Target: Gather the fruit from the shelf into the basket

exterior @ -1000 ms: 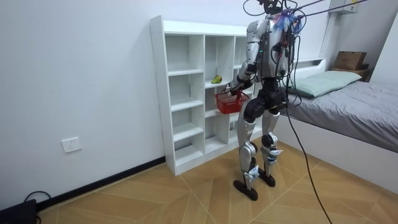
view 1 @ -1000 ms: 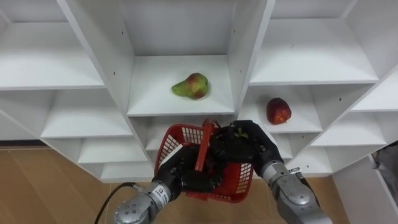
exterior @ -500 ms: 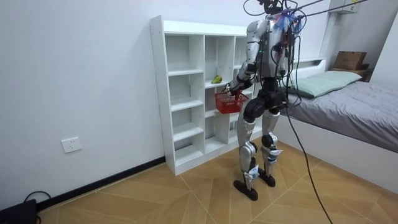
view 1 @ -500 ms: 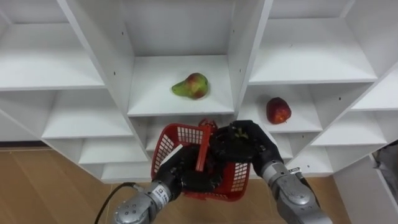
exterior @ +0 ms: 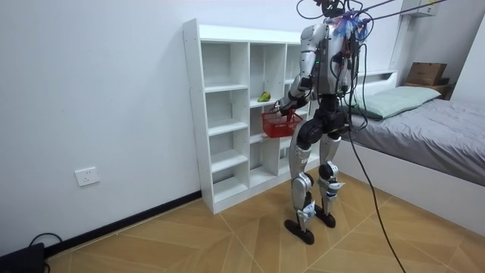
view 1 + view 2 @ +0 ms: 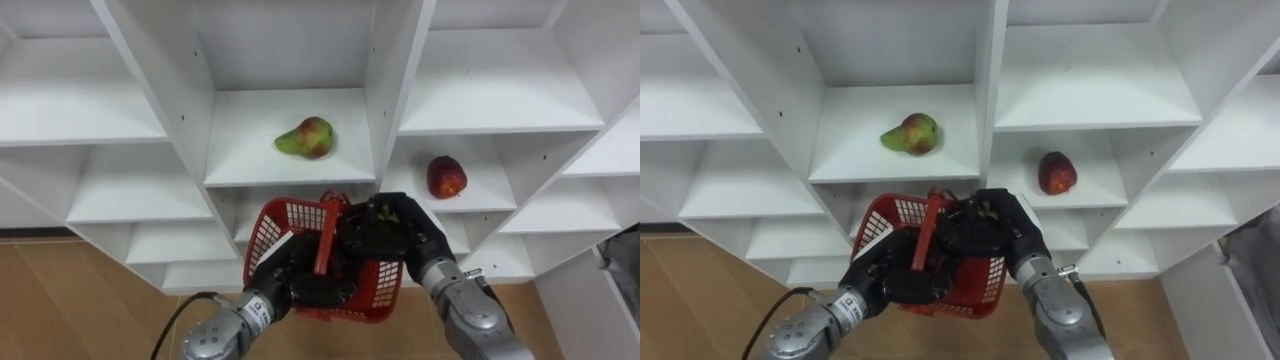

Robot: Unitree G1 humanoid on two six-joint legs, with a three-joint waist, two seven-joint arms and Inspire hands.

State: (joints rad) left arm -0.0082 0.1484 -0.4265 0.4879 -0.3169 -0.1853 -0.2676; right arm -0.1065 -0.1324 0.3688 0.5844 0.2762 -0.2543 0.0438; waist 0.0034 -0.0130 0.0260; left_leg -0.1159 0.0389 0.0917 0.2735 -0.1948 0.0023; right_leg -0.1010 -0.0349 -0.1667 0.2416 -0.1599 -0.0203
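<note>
We stand right up against the white closet, and both fruits lie on its shelves. The pear is on its side in the middle compartment. The apple sits one compartment to the right and a little lower.

The red basket hangs just below the pear's shelf, held close in front of the body, its mouth up and ready to catch whatever comes off the board. The left hand has its fingers curled round the basket's upright handle, carrying the weight. The right hand sits over the basket's right rim. We cannot tell whether it grips anything.

Our read is that neither fruit is collected yet, and the pear looks the nearer reach.
</note>
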